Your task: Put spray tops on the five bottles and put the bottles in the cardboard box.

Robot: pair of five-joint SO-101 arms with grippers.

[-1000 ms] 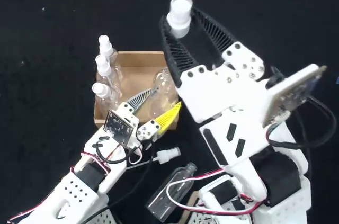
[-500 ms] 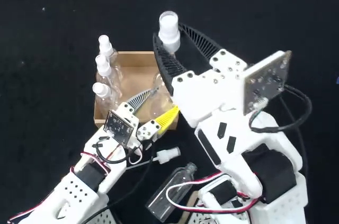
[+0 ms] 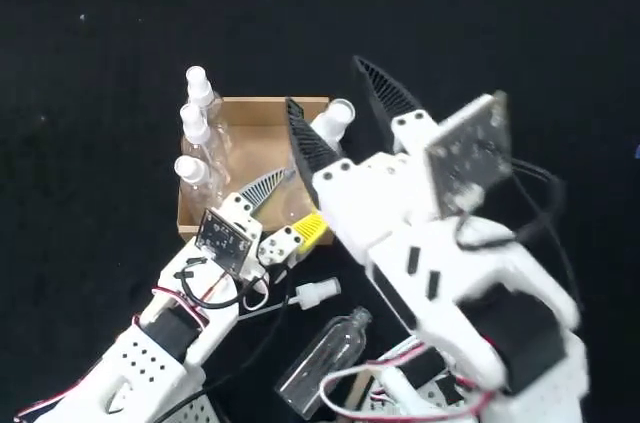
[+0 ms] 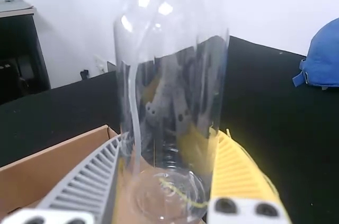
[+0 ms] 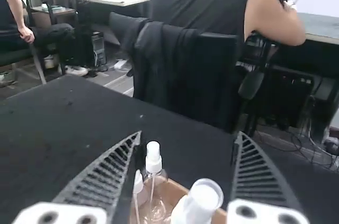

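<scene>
1. The white plastic spray top [image 3: 335,115] sits tilted at the top of the clear bottle [image 4: 169,75]. It lies between the right gripper's [image 3: 323,81] black ribbed fingers without touching either in the right wrist view. Whether it is seated on the neck cannot be told.
2. The bottle stands upright over the cardboard box [image 3: 250,108], long axis vertical. It is smooth, round and see-through.
3. The left gripper [image 4: 164,181] is clamped on the bottle's lower body, with the grey finger on one side and the yellow on the other.
4. The right gripper is spread wide and holds nothing. It is the arm nearer the top, which lies just below and between its fingertips.
5. The next move probably needs the top pressed straight down along the bottle's axis.
6. Three capped bottles [image 3: 192,123] stand along the box's left side wall.
7. A loose spray top [image 3: 315,293] and a spare bottle [image 3: 325,358] lie on the black table [image 3: 100,43], near the arm bases.
</scene>
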